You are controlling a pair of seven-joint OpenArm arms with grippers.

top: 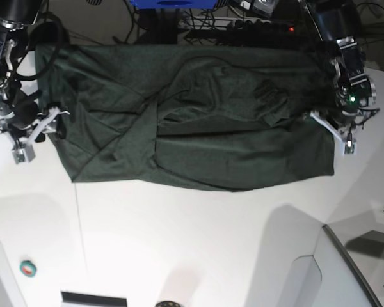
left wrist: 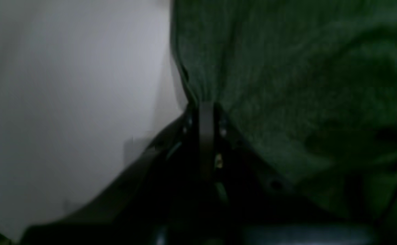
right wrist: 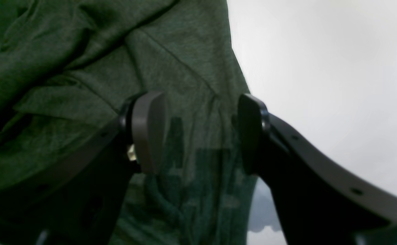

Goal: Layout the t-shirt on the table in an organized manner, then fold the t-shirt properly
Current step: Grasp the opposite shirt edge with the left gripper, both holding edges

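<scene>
Left gripper: the left gripper [left wrist: 206, 112] is squeezed tight. It pinches the side edge of the t-shirt [top: 198, 121]. The green cloth bunches into small folds right where the two fingers meet.

Right gripper: the right gripper [right wrist: 198, 132] has its two pads wide apart. The cloth lies between and under the pads. No cloth is pinched. One pad [right wrist: 149, 131] is over the shirt. The other pad sits right at the shirt's edge, next to the bare white top.

T-shirt: it is dark green and lies spread wide across the far part of the counter [top: 192, 243]. It is not flat. Big wrinkles and folded-over flaps run through the middle. The near edge is fairly straight.

Edges: each gripper is at one end of the shirt. In the base view the left gripper [top: 333, 131] is at the right end and the right gripper [top: 41, 125] is at the left end.

Open room: a big bare white stretch of counter lies in front of the shirt. A thin dark line [top: 80, 236] runs across it. A raised grey panel [top: 345, 268] sits at the near right corner. A small green and red round thing [top: 28, 269] lies near the left corner.
</scene>
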